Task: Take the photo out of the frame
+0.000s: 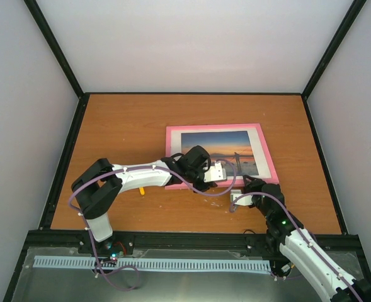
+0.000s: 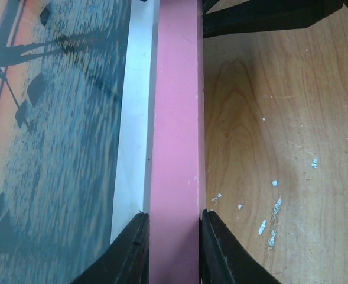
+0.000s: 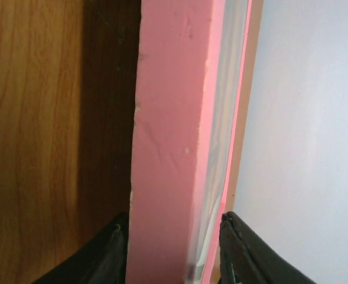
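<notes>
The pink frame [image 1: 266,151] is tilted, its near edge held up off the wooden table [image 1: 122,132], with the sunset photo [image 1: 220,151] inside it behind a white mat [image 2: 135,118]. My left gripper [image 1: 222,171] reaches over the frame's near edge. In the left wrist view the left gripper [image 2: 174,216] is shut on the pink frame rail [image 2: 176,106], one finger on each side, with the photo [image 2: 55,130] to its left. My right gripper [image 1: 245,190] is at the frame's near edge, further right. In the right wrist view the right gripper [image 3: 174,219] is closing around the frame's edge [image 3: 168,118].
A small yellow item [image 1: 142,190] lies on the table beside the left arm. Black posts and pale walls enclose the table on three sides. Bare wood [image 2: 280,148] lies next to the frame; a brown backing edge [image 3: 241,130] shows behind the glass.
</notes>
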Action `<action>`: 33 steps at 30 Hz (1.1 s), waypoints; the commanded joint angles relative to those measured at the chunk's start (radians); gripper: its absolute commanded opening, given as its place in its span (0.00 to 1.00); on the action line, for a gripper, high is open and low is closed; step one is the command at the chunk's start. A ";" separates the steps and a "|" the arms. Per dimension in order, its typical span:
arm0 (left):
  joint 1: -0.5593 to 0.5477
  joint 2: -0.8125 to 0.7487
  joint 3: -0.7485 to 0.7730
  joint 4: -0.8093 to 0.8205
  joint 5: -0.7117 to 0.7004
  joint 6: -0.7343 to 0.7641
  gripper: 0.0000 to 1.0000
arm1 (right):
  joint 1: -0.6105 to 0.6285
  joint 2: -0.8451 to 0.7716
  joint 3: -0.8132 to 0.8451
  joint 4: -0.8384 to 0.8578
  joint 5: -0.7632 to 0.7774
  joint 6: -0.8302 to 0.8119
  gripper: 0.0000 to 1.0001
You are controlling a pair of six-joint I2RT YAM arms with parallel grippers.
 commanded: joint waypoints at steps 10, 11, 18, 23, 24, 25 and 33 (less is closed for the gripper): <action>0.007 -0.096 0.062 0.055 0.006 -0.063 0.08 | 0.009 -0.012 -0.006 0.079 0.002 0.009 0.20; 0.007 -0.107 0.058 0.062 -0.019 -0.090 0.18 | 0.009 -0.012 0.006 0.072 0.005 0.012 0.19; 0.007 -0.313 0.029 0.047 -0.240 -0.251 0.61 | 0.010 -0.014 0.165 -0.115 0.013 0.067 0.14; 0.037 -0.508 -0.015 -0.017 -0.565 -0.378 0.88 | 0.013 -0.008 0.355 -0.409 -0.040 0.143 0.14; 0.056 -0.543 -0.024 -0.038 -0.605 -0.407 0.90 | 0.013 0.009 0.409 -0.467 -0.064 0.178 0.13; 0.081 -0.576 -0.038 -0.051 -0.629 -0.433 0.92 | 0.013 0.031 0.466 -0.520 -0.085 0.219 0.11; 0.408 -0.798 -0.197 -0.071 -0.667 -0.640 0.93 | 0.013 0.315 0.913 -0.815 -0.174 0.497 0.07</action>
